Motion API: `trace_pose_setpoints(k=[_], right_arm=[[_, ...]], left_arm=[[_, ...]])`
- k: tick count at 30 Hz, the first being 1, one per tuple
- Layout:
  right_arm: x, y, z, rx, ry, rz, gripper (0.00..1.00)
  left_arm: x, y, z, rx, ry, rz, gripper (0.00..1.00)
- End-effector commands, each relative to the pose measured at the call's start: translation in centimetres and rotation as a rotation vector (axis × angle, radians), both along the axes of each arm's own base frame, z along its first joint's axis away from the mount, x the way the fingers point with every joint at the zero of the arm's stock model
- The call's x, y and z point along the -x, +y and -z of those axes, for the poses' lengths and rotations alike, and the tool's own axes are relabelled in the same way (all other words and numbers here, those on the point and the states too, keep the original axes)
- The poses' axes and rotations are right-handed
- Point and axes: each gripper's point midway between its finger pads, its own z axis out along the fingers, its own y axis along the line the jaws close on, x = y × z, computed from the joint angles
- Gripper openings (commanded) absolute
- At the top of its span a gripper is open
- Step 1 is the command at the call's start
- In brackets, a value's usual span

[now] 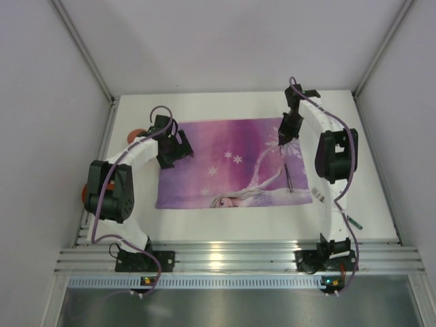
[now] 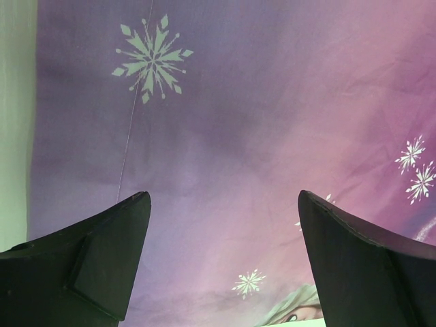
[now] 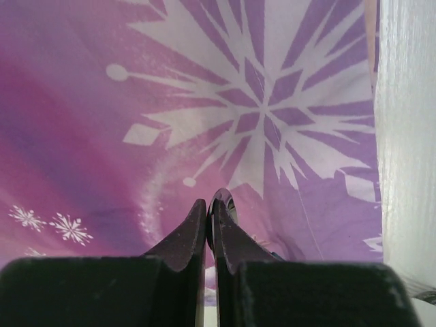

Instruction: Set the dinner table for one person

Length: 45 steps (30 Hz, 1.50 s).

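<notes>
Two grippers: right gripper clamped on dark utensil over placemat, frame right; left gripper agape. Seemingly tip-only pinch; risks twisting askew.

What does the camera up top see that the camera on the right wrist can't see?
Only the top view shows the left gripper, open above the placemat, the placemat's whole shape, and a dark utensil stretching along its right side. Only the right wrist view shows a big white snowflake close up and a shiny tip pinched between the fingertips, likely that utensil's end. Both show the purple placemat, the white dinner table beside it and the right gripper, shut.
</notes>
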Motion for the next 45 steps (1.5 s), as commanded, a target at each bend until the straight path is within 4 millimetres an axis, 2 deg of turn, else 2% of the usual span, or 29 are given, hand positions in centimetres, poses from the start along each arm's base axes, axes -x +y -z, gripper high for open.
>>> trace_pose_setpoints(k=[1,3,4,7,8,9,10,11,15,16,18,19,21,22,23,24,25,26,27,28,29,31,32,34,35,41,45], right_arm=[[-3.0,0.1,-2.0,-0.049,-0.079,0.078,0.00],[-3.9,0.1,-2.0,-0.063,-0.090,0.101,0.00],[-4.3,-0.1,-1.3,-0.067,-0.083,0.111,0.00],[-5.5,0.4,-0.9,-0.083,-0.112,0.100,0.00],[-5.5,0.6,-0.8,-0.086,-0.114,0.094,0.07],[-5.5,0.8,-0.7,-0.104,-0.111,0.085,0.22],[-5.4,1.1,-0.5,-0.109,-0.111,0.069,0.57],[-5.2,1.1,-0.4,-0.108,-0.103,0.065,0.68],[-4.7,0.7,-2.1,-0.095,-0.136,0.034,0.93],[-4.6,0.3,-4.2,-0.080,-0.183,0.012,0.96],[-3.5,-1.4,-5.5,-0.010,-0.204,0.010,0.96],[-1.8,-2.7,-7.0,0.018,-0.219,0.007,0.97],[0.3,-5.0,-7.9,0.080,-0.225,0.028,0.97],[1.6,-6.6,-9.9,0.093,-0.261,0.053,0.97],[4.3,-7.7,-7.8,0.110,-0.186,0.074,0.97],[5.6,-8.4,-7.5,0.102,-0.170,0.101,0.96],[7.1,-10.6,-8.5,0.084,-0.188,0.190,0.96],[10.2,-11.3,-5.9,0.079,-0.101,0.233,0.95],[11.5,-10.8,-5.4,-0.003,-0.082,0.265,0.95],[12.3,-12.0,-6.1,-0.036,-0.119,0.347,0.94],[14.6,-12.0,-4.2,-0.050,-0.059,0.376,0.94],[16.2,-12.7,-4.4,-0.052,-0.066,0.440,0.93],[17.6,-12.7,-3.6,-0.053,-0.037,0.464,0.91],[18.4,-12.9,-3.7,-0.090,-0.057,0.530,0.89],[19.3,-12.6,-2.9,-0.110,-0.029,0.549,0.88],[20.6,-12.5,-1.4,-0.111,0.016,0.579,0.87],[21.2,-13.3,-0.6,-0.057,0.030,0.607,0.88]], left_arm=[[-0.7,0.0,-0.7,-0.003,-0.018,0.013,0.94],[-0.5,-0.1,-0.3,0.000,-0.008,0.012,0.94],[-0.6,-0.1,-0.2,0.001,-0.008,0.013,0.94],[-0.7,-0.5,0.4,0.013,0.009,0.016,0.94],[-0.8,-0.6,0.5,0.015,0.011,0.017,0.94],[-1.0,-0.7,0.4,0.021,0.007,0.020,0.94],[-1.1,-0.7,0.5,0.020,0.010,0.021,0.94],[-1.2,-0.8,0.6,0.018,0.014,0.024,0.94],[-2.1,-1.2,0.4,0.021,0.007,0.030,0.94],[-2.1,-1.2,0.5,0.022,0.015,0.033,0.94],[-2.6,-1.5,-0.1,0.028,0.000,0.040,0.94],[-2.8,-1.6,-0.1,0.030,0.001,0.041,0.94],[-3.2,-1.9,-0.5,0.034,-0.012,0.045,0.94],[-3.3,-1.9,-0.4,0.037,-0.013,0.045,0.94],[-3.4,-2.2,-0.4,0.044,-0.016,0.046,0.94],[-3.5,-2.4,-0.3,0.050,-0.015,0.049,0.94],[-3.4,-2.6,-0.1,0.055,-0.009,0.053,0.94],[-3.5,-2.9,0.1,0.059,-0.007,0.056,0.94],[-3.5,-3.1,0.3,0.063,-0.006,0.060,0.94],[-3.5,-3.2,0.5,0.064,-0.001,0.063,0.94],[-3.4,-3.6,0.7,0.065,0.004,0.073,0.94],[-3.5,-4.0,1.0,0.075,0.006,0.082,0.94],[-3.5,-4.3,1.2,0.076,0.008,0.088,0.94],[-3.7,-4.6,1.5,0.081,0.008,0.096,0.94],[-3.7,-4.9,1.7,0.086,0.011,0.102,0.94],[-3.7,-5.3,2.5,0.095,0.016,0.117,0.94],[-3.6,-5.1,2.8,0.084,0.018,0.120,0.93]])
